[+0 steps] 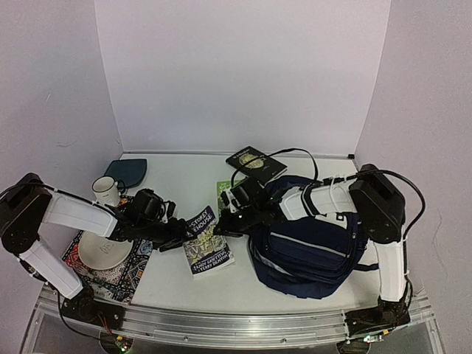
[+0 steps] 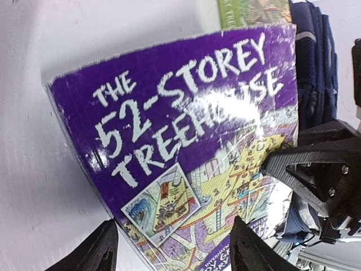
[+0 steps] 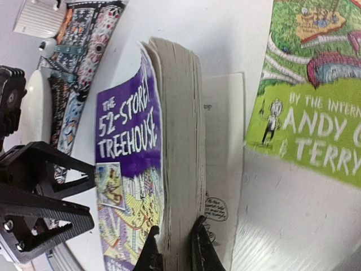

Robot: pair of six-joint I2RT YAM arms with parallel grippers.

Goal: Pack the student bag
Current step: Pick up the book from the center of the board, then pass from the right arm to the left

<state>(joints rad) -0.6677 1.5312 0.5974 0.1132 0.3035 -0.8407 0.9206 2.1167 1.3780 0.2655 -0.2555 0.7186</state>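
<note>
W/ R gripper (image 3: 174, 248) pinching the page block of the 52-Storey Treehouse book (image 3: 124, 169) & L gripper (image 2: 175, 251) spread beside its cover, best move was prob to gather loose back pages before carrying it to the student bag (image 1: 310, 251) lying just right

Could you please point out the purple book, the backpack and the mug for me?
purple book (image 2: 186, 113), left wrist view, on the cover's title.
backpack (image 1: 310, 258), top view, on its navy fabric.
mug (image 1: 104, 191), top view, on its white side.
</note>
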